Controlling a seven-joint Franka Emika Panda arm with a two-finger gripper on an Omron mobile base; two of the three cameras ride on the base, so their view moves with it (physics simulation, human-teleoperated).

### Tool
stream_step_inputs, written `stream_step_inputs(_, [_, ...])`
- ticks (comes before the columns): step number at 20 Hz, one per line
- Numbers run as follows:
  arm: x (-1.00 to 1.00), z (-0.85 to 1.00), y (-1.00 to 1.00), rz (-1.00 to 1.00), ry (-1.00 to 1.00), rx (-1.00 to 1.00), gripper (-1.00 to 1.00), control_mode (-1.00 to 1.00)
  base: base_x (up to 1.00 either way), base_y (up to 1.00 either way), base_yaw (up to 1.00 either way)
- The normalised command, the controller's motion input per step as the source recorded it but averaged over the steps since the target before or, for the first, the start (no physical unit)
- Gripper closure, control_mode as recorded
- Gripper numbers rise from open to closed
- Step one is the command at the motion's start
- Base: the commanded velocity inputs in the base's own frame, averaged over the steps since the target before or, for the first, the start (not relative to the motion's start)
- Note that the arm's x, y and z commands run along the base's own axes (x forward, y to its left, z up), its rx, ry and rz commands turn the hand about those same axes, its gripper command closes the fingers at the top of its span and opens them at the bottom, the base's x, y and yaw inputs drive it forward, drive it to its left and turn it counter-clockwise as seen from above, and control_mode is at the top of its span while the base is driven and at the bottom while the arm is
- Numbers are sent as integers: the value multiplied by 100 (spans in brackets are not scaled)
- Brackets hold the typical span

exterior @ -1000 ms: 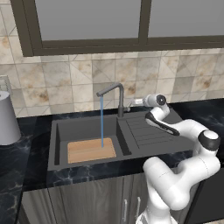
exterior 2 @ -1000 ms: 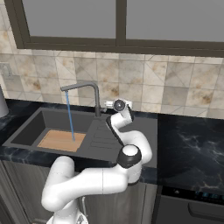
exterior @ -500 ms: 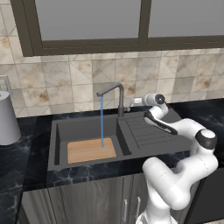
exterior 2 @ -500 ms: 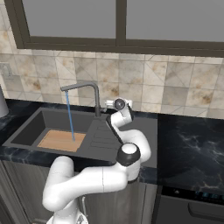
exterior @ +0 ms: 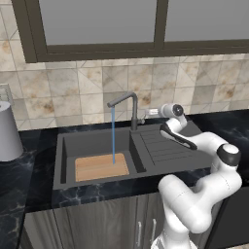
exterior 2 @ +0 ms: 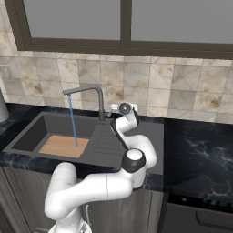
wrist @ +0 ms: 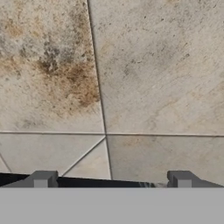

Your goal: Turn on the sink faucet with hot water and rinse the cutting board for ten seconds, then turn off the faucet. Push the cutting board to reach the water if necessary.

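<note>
Dark faucet (exterior: 132, 109) stands just left of the fingers (wrist: 41, 179).

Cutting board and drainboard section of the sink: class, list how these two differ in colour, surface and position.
The cutting board is light-tan wood; the drainboard is dark grey. The board's surface is flat with lengthwise grain; the drainboard is ribbed. The board lies down in the sink basin with the water falling onto it; the drainboard sits higher, beside the basin, away from the stream. Both are rectangular.
</note>
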Motion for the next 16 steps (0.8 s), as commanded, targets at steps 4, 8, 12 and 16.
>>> stream_step_inputs(4, [0, -8, -7, 0, 0, 0, -100, -100, 0, 0, 0])
stream_step_inputs(8, [0, -2, -3, 0, 0, 0, -100, -100, 0, 0, 0])
stream_step_inputs(12, [0, -1, -1, 0, 0, 0, -100, -100, 0, 0, 0])
stream_step_inputs(16, [0, -2, 0, 0, 0, 0, -100, -100, 0, 0, 0])
